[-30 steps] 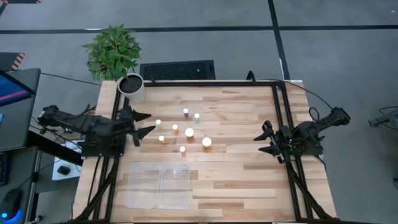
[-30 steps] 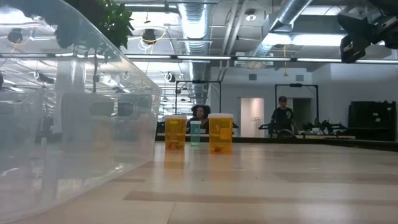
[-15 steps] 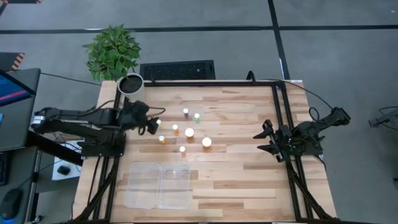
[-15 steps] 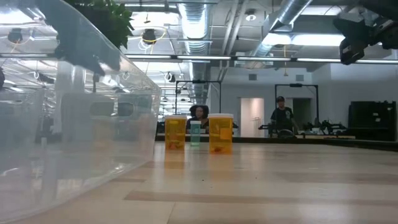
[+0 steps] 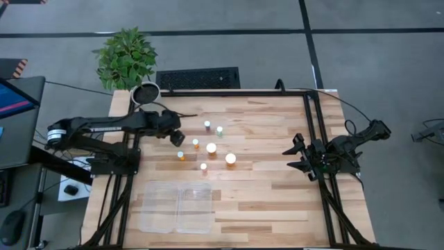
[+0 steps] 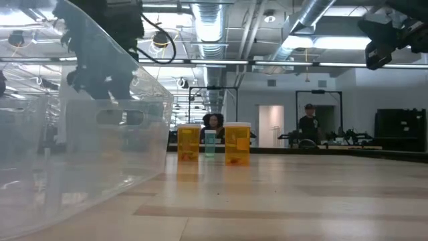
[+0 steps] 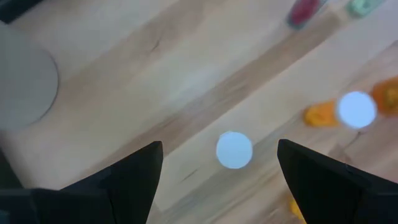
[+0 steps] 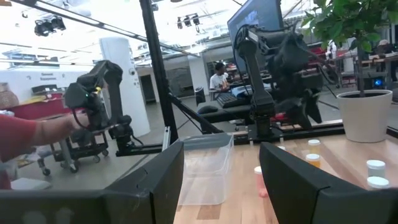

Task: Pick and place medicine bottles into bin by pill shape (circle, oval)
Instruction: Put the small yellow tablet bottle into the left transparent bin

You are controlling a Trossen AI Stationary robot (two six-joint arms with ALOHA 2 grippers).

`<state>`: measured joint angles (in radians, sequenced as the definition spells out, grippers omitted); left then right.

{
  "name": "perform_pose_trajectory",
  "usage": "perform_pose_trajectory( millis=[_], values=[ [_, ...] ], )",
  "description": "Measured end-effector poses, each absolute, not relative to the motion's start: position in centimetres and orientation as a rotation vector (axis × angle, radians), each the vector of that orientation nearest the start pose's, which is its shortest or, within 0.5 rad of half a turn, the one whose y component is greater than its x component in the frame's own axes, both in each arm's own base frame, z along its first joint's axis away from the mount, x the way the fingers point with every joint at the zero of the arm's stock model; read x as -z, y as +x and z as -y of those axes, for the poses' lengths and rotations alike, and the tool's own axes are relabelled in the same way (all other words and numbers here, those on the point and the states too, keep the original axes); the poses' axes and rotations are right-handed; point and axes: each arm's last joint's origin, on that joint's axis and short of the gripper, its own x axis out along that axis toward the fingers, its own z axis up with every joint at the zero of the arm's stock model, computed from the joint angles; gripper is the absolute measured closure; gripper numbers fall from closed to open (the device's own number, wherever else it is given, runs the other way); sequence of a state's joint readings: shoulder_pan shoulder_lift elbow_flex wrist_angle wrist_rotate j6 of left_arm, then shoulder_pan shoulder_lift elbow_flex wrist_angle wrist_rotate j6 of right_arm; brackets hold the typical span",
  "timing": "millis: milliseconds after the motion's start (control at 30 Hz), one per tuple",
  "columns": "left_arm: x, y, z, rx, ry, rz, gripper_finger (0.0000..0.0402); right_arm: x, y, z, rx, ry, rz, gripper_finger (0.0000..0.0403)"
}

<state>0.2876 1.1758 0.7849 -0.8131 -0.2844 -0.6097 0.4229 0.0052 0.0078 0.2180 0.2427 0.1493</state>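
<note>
Eight medicine bottles (image 5: pixel 211 147) stand clustered mid-surface, just beyond the left pincer (image 5: pixel 177 137). Left pincer hangs over the surface (image 5: pixel 270 187), fingers spread wide, empty; one white-capped bottle (image 7: pixel 234 150) sits directly below, between the fingers. Bin (image 5: pixel 175 206) lies near the front edge, well apart from this pincer. Right pincer (image 5: pixel 295 157) waits at the right edge, fingers apart, empty.

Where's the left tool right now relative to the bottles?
In the high view the left tool hovers open at the left edge of the bottle cluster, above the leftmost white-capped bottle, just right of the plant pot.
</note>
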Motion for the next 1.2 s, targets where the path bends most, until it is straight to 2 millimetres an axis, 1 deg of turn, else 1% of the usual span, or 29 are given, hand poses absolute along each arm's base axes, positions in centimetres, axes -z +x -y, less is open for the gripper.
perform_pose_trajectory(
  millis=[433,600,700,900,1000,1200],
  values=[
    [-18.8,21.0,-6.9,-0.825,-0.508,-1.191,0.009,-18.6,8.9,-3.2,-0.195,0.22,0.195,0.0177],
    [-18.4,21.2,-7.0,-0.803,-0.501,-1.22,0.0095,-18.6,8.9,-3.2,-0.196,0.221,0.195,0.0177],
    [-18.5,21.5,-7.0,-0.785,-0.508,-1.197,0.0114,-18.6,8.9,-3.2,-0.195,0.22,0.193,0.0177],
    [-18.5,21.6,-7.0,-0.767,-0.5,-1.191,0.0177,-18.6,8.9,-3.2,-0.195,0.22,0.192,0.0177],
    [-18.5,21.6,-7.0,-0.766,-0.5,-1.195,0.0203,-18.6,8.9,-3.2,-0.195,0.22,0.192,0.0177],
    [-18.5,21.6,-7.0,-0.756,-0.509,-1.197,0.0235,-18.6,8.9,-3.2,-0.196,0.22,0.192,0.0177]
  ],
)
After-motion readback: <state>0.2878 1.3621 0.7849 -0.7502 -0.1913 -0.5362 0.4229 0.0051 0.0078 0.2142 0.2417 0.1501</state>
